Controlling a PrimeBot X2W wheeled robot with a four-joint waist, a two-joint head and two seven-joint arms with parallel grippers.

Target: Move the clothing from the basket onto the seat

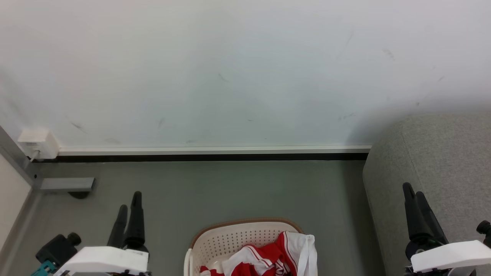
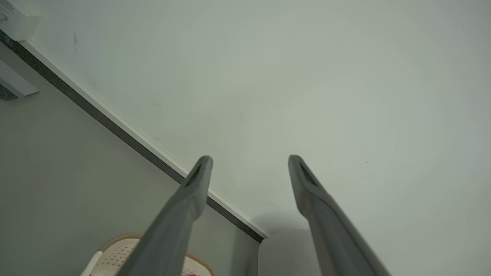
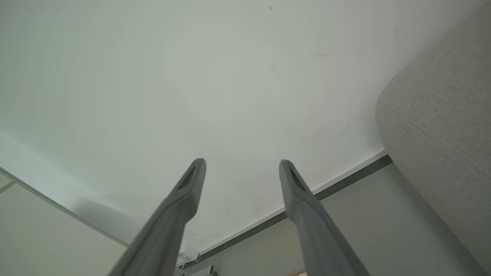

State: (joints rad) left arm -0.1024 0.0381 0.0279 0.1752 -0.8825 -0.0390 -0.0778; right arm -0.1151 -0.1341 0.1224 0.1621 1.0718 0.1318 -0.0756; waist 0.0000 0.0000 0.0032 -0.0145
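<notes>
The clothing (image 1: 268, 256), a red and white heap, lies inside the basket (image 1: 230, 224), which stands on the floor (image 1: 238, 188) at the bottom centre of the head view, between the two arms. None of it is on the seat (image 1: 441, 161), so the task is judged not yet begun. The left gripper (image 1: 129, 202) has its jaws spread wide with nothing between them, and the right gripper (image 1: 413, 190) is likewise spread and empty. Both sets of fingers point up and away toward the wall (image 1: 245, 69), while the heap sits low and back toward the robot, behind the fingertips rather than ahead of them. The coming reach therefore calls for the chosen arm to turn inward and tip downward. The left gripper appears somewhat nearer the basket; the right one stands in front of the seat, well apart from the heap. The heap's long axis cannot be told, since the frame edge cuts it off. The left wrist view catches a corner of the basket rim beneath its own fingers, with a grey corner of the seat beyond, but hardly any garment. The right wrist view shows the seat's rounded side at close range and confirms the wide, empty gap between its fingers.
</notes>
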